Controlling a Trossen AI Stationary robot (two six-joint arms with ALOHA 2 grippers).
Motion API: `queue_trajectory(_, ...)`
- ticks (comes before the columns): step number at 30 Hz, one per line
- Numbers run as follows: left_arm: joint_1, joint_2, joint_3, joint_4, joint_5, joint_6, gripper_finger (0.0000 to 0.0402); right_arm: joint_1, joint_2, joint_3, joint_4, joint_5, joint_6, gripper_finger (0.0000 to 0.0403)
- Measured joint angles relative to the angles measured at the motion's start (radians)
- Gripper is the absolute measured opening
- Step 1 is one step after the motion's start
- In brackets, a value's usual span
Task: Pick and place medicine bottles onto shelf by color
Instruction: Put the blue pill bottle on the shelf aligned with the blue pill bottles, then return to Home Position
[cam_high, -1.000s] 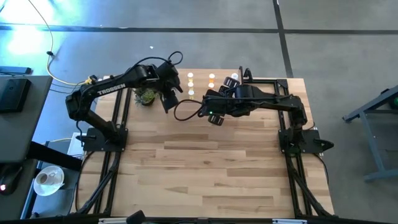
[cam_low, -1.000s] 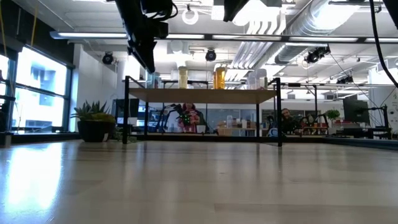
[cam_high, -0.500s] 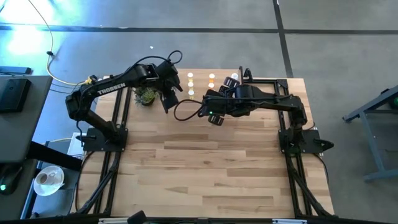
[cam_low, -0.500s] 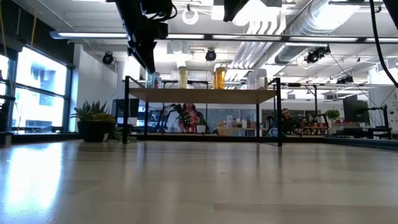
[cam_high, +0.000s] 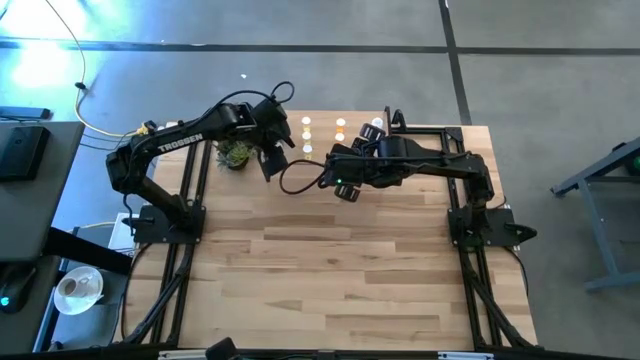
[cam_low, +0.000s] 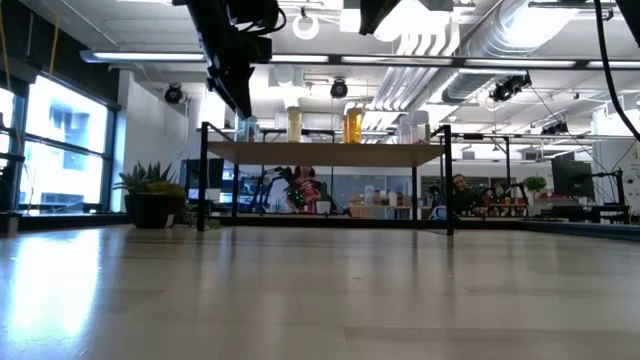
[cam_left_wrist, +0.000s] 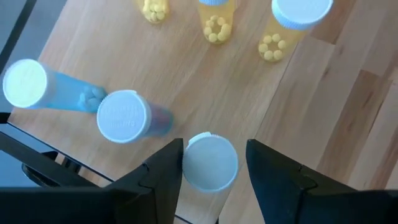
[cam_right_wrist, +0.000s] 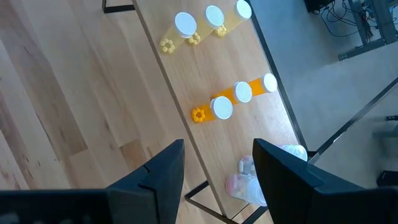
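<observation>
In the left wrist view my left gripper hangs open over the shelf, a finger on each side of a standing bottle's white cap; the bottle's body is hidden under the cap. Two pale blue bottles stand beside it, with yellow bottles farther along. My right gripper is open and holds nothing, high above the shelf's yellow bottles, orange bottles and clear bottles. From table height the bottles stand in rows on the shelf. My left gripper comes at the bottle from above, slanting down, with its fingers beside the cap. Bare wood shows between the cap and one finger. The cap's edge meets the other finger in the picture; I cannot tell whether they touch. The bottle stands upright on the shelf.
A small potted plant stands on the table by the shelf's left end, close under the left arm. The shelf sits at the table's far edge. The wide wooden tabletop stretches toward the near edge.
</observation>
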Motion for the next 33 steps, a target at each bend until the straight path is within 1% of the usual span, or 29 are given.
queue_trajectory(5,0.0,0.0,0.004,0.009,0.0,0.0,0.018,0.0,0.0,0.0,0.0,0.0,-0.01,0.0181)
queue_trajectory(9,0.0,-0.001,0.027,0.001,-0.002,0.0,0.0184,0.0,0.0,0.0,0.0,0.0,-0.018,0.0181)
queue_trajectory(15,0.0,-0.001,0.111,-0.058,-0.003,0.0,0.0184,0.0,0.001,0.0,0.0,0.0,-0.029,0.0181)
queue_trajectory(20,0.0,-0.002,0.207,-0.103,-0.004,0.002,0.0184,0.0,0.0,0.0,0.0,0.0,-0.052,0.0181)
queue_trajectory(24,-0.005,-0.035,0.246,-0.101,0.0,0.035,0.0184,-0.005,-0.013,-0.001,0.0,0.0,-0.07,0.0181)
queue_trajectory(29,-0.031,-0.128,0.227,-0.087,0.001,0.028,0.0184,-0.025,-0.044,-0.003,0.001,0.0,-0.08,0.0181)
queue_trajectory(31,-0.046,-0.187,0.181,-0.04,0.007,0.024,0.0184,-0.033,-0.068,-0.028,0.002,0.001,-0.08,0.0181)
queue_trajectory(33,-0.061,-0.254,0.108,0.017,0.026,0.011,0.0184,-0.041,-0.104,-0.088,0.011,0.016,-0.059,0.0181)
